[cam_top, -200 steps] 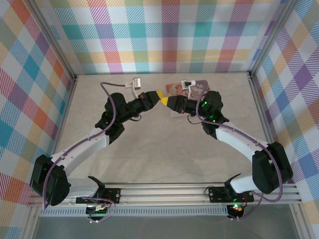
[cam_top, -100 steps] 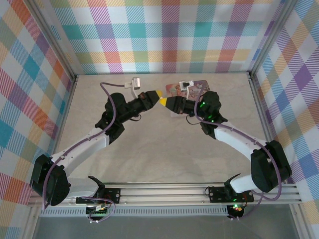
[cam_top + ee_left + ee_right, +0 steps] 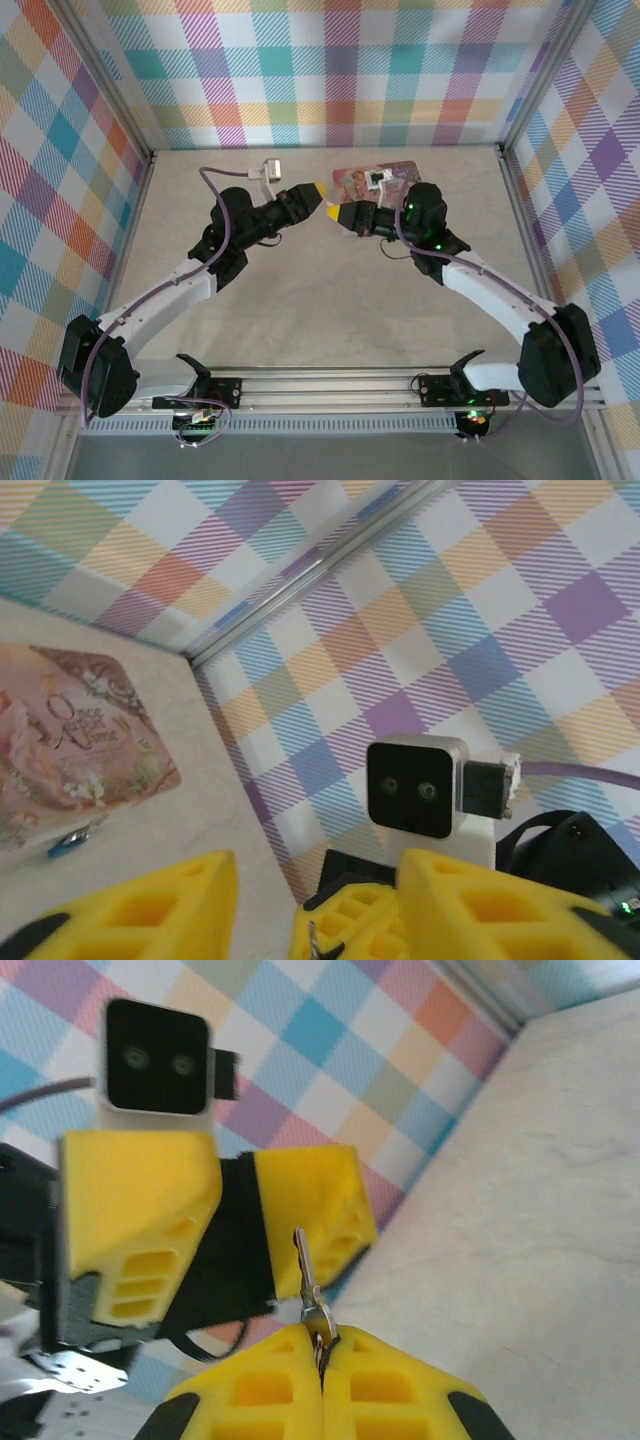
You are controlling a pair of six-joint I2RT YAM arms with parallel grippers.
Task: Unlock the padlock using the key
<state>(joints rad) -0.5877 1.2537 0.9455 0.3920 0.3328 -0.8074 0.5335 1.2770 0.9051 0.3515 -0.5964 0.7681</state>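
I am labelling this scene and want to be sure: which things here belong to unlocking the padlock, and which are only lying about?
Belonging to the job:
- padlock, lying on the table beside the tin
- key, pinched in the shut right gripper
- left gripper, open and holding nothing

Only lying about:
- pink tin box

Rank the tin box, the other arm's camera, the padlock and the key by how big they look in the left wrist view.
1. tin box, though the left edge cuts it off
2. camera
3. padlock and key: both tiny and much alike. The key looks nearer the lens, so I won't rank them.
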